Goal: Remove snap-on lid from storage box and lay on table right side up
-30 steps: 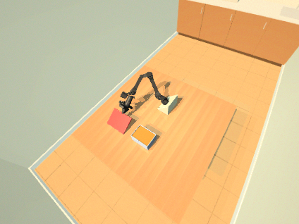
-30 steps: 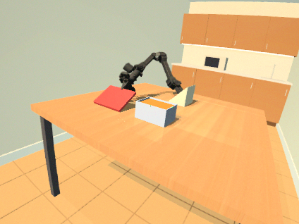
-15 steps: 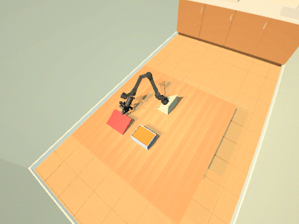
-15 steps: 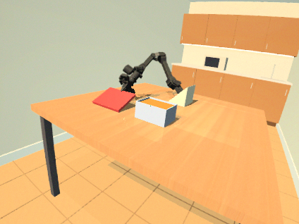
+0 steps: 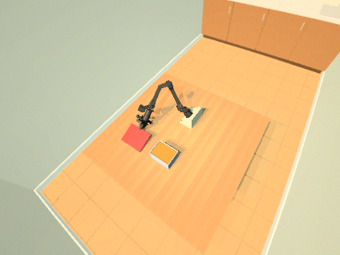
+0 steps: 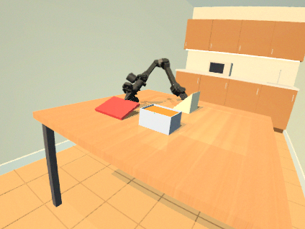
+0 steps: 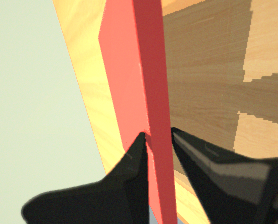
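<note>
The red lid is off the box and tilted, with its edge nearest the arm raised above the table. Whether its lower edge touches the table is hard to tell. My gripper is shut on the raised edge, with one finger on each side of it in the wrist view. The white storage box stands upright and open beside the lid, with orange showing inside. The fingertips are mostly hidden behind the lid in the exterior view.
A cream wedge-shaped block stands by the arm's base, behind the box. The wall lies beyond the table edge on the lid's side. Kitchen cabinets stand far behind the table.
</note>
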Robot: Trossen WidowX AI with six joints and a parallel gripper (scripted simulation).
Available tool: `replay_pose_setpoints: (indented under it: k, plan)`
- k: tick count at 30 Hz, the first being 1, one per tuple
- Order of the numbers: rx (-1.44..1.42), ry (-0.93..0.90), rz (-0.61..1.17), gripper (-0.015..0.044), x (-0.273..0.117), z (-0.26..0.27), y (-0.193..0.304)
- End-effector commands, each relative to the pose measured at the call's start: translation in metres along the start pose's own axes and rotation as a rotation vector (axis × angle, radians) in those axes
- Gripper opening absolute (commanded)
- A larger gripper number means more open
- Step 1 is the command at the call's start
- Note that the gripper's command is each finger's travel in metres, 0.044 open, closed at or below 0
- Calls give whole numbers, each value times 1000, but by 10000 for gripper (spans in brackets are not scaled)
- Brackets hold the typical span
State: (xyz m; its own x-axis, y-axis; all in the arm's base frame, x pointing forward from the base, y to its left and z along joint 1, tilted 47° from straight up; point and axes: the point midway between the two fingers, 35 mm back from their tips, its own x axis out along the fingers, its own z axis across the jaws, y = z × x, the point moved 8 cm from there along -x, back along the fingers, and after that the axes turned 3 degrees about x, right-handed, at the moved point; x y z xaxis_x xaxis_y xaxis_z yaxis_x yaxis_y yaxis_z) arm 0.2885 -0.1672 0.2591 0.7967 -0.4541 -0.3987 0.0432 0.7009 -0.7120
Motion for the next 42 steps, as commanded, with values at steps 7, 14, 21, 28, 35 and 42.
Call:
replay_pose_setpoints:
  k: [7,14,21,28,35,42]
  plan:
    - [0,32,12,210,-2,6,-4]
    - [0,32,12,354,-5,0,-3]
    - [-1,33,12,440,-16,-8,-3]
    - [-2,33,12,440,-27,-17,-4]
    - [-3,34,13,440,-38,-26,-4]
    - [-3,34,13,440,-49,-34,-5]
